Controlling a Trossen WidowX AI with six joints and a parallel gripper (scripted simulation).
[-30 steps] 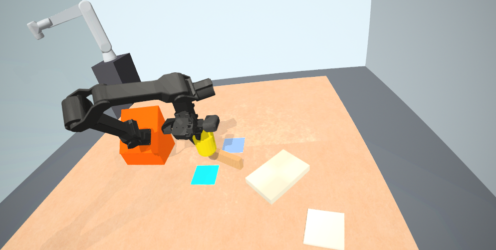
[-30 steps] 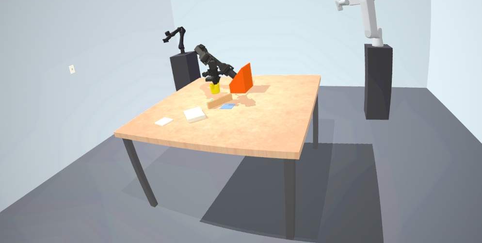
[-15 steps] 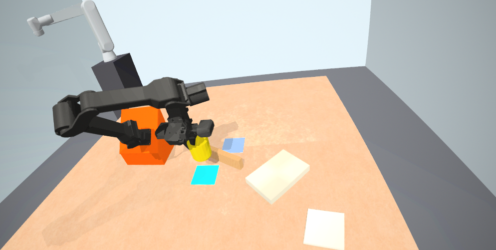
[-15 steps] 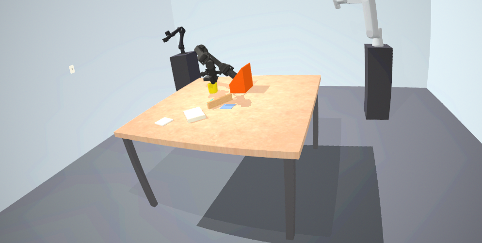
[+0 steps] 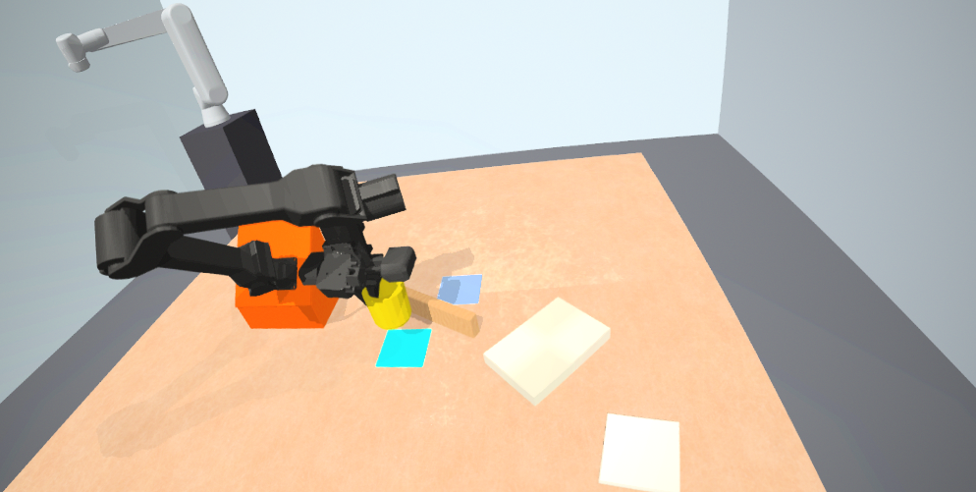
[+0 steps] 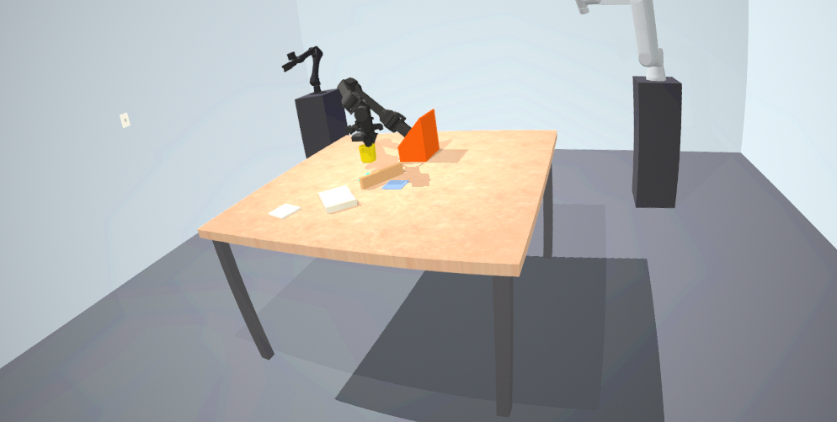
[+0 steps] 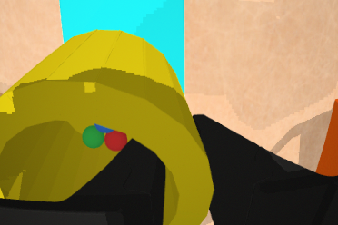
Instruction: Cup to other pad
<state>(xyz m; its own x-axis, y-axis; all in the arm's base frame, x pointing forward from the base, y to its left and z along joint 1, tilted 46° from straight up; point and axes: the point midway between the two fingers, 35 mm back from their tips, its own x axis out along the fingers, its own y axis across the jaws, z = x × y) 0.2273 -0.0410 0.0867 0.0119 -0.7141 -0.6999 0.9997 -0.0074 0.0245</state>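
Observation:
My gripper (image 5: pixel 369 289) (image 6: pixel 368 143) (image 7: pixel 176 126) is shut on the wall of the yellow cup (image 5: pixel 390 307) (image 6: pixel 367 154) (image 7: pixel 123 53), one finger inside and one outside. The cup is held above the table, slightly tilted in the top view. A green marble (image 7: pixel 93 137), a red marble (image 7: pixel 116 141) and a partly hidden blue marble (image 7: pixel 104 128) lie inside it. The cyan pad (image 5: pixel 404 349) (image 7: pixel 123 12) is just in front of the cup in the top view and partly behind it in the wrist view. The blue pad (image 5: pixel 465 290) (image 6: pixel 395 184) is bare.
A wooden bar (image 5: pixel 456 316) (image 6: pixel 381 175) stands between the pads, close beside the cup in the top view. An orange wedge block (image 5: pixel 280 236) (image 6: pixel 417 144) (image 7: pixel 330 152) is by the arm. A thick white slab (image 5: pixel 546 352) (image 6: pixel 338 199) and a thin white one (image 5: pixel 641 451) (image 6: pixel 285 211) lie farther off.

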